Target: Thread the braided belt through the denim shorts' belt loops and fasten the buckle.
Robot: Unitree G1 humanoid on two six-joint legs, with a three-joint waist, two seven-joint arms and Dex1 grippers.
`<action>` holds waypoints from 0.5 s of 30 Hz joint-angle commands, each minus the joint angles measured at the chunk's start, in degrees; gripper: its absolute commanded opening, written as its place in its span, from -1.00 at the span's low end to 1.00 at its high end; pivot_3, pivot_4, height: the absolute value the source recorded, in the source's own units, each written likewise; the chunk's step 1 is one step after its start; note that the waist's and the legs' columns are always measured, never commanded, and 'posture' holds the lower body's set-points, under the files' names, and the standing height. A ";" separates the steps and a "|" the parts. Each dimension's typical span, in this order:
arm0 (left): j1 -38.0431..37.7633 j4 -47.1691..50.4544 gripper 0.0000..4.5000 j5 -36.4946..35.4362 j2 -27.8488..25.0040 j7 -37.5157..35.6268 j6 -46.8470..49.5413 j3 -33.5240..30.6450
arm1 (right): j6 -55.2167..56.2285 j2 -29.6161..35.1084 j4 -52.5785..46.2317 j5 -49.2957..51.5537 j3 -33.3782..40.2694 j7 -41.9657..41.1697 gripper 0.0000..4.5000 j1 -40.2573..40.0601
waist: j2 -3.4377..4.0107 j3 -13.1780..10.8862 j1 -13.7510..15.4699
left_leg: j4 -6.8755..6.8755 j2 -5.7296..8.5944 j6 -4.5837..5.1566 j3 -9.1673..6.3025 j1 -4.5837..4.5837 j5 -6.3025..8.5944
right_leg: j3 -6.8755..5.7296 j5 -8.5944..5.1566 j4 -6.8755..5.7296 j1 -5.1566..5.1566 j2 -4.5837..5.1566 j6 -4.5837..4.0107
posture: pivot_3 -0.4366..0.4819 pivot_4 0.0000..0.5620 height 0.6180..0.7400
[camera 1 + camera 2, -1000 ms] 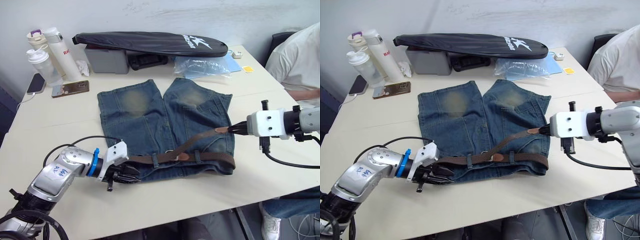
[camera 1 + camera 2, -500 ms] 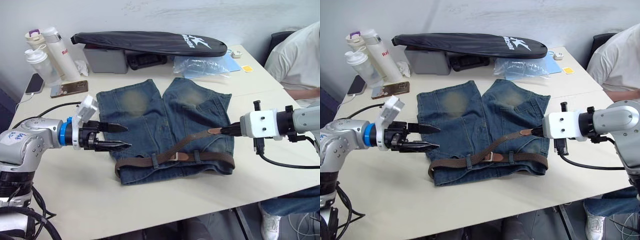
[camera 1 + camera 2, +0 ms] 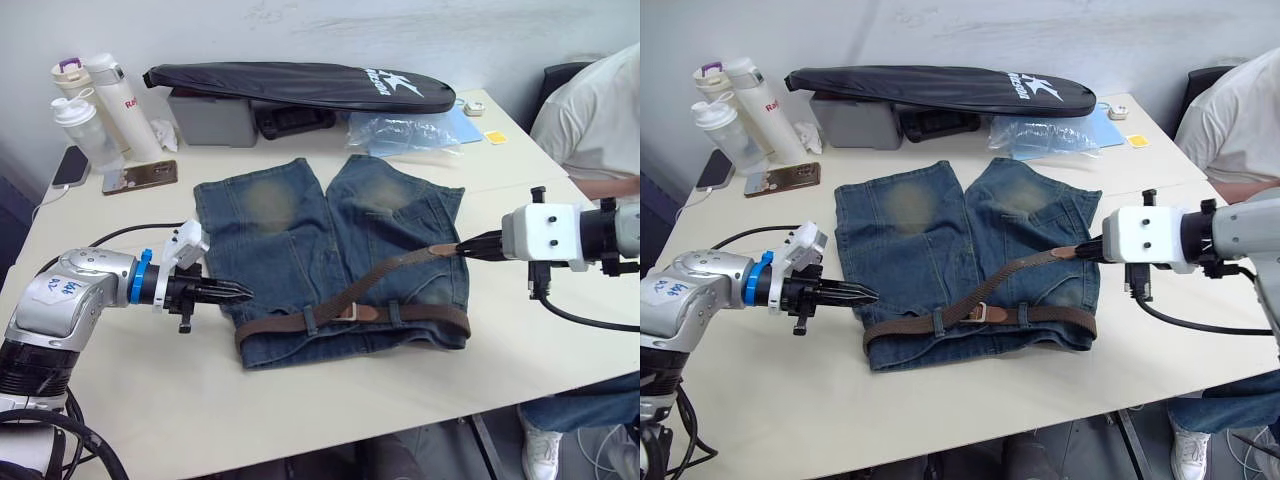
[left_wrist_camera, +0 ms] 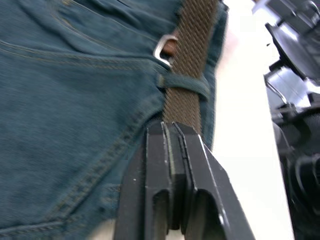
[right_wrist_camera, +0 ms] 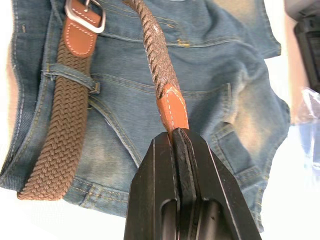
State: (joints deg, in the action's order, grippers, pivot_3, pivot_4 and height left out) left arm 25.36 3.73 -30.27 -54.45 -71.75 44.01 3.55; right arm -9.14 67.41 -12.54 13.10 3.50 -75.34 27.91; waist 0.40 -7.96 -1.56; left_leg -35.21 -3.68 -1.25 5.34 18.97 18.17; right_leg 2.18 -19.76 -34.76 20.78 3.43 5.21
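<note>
Since half a second ago our left gripper (image 3: 238, 292) rose and closed empty by the denim shorts (image 3: 300, 240)' left waistband. Braided belt (image 3: 300, 322) lies along it; right gripper (image 3: 478, 246) pinches its tip. Risk: hard pull unthreads it.

Faded blue denim shorts (image 3: 335, 250) spread flat mid-table, waistband at 6 o'clock, legs toward 12. Brown braided belt (image 3: 300, 322) threaded through belt loops (image 3: 311, 320) along waistband; silver buckle (image 3: 348, 311) near centre. Tan-tipped free end (image 5: 172, 107) slanting up toward 3 o'clock, lifted off the denim.
</note>
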 commanded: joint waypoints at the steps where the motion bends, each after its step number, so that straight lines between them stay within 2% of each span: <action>1: -1.27 2.60 -0.98 0.58 -1.36 -2.23 -0.48 1.48 | -1.12 2.03 -1.79 1.89 3.87 -0.61 -1.00 -0.58 | 0.00 0.00 -0.06 | 0.01 0.00 0.00 0.01 0.01 0.00 | 0.01 0.00 0.00 0.00 0.01 0.00 | -0.05 -0.47 1.00; 7: -3.67 4.42 -0.98 3.75 -2.21 -3.32 -2.60 5.40 | -1.47 3.23 -2.42 2.20 5.07 -0.88 -1.00 -2.05 | 0.00 0.00 -0.06 | -0.01 -0.01 0.01 0.00 0.07 0.01 | 0.04 0.00 0.00 0.05 0.07 0.00 | -0.05 -0.47 1.00; 15: -7.33 1.61 -0.98 13.01 3.40 3.67 -8.80 11.67 | -3.56 3.49 -4.28 3.83 6.52 -0.60 -1.00 -1.65 | 0.06 0.06 -0.02 | -0.01 -0.01 0.02 0.02 0.09 0.01 | 0.09 0.00 0.01 0.06 0.06 0.01 | -0.05 -0.47 1.00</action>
State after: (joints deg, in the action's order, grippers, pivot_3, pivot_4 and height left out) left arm 19.50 6.08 -20.49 -50.61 -69.62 36.07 13.34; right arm -11.96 69.26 -14.95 15.46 7.32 -76.17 25.42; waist 0.46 -7.90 -1.58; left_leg -35.22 -3.69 -1.24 5.35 19.04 18.18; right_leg 2.27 -19.76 -34.75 20.81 3.50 5.22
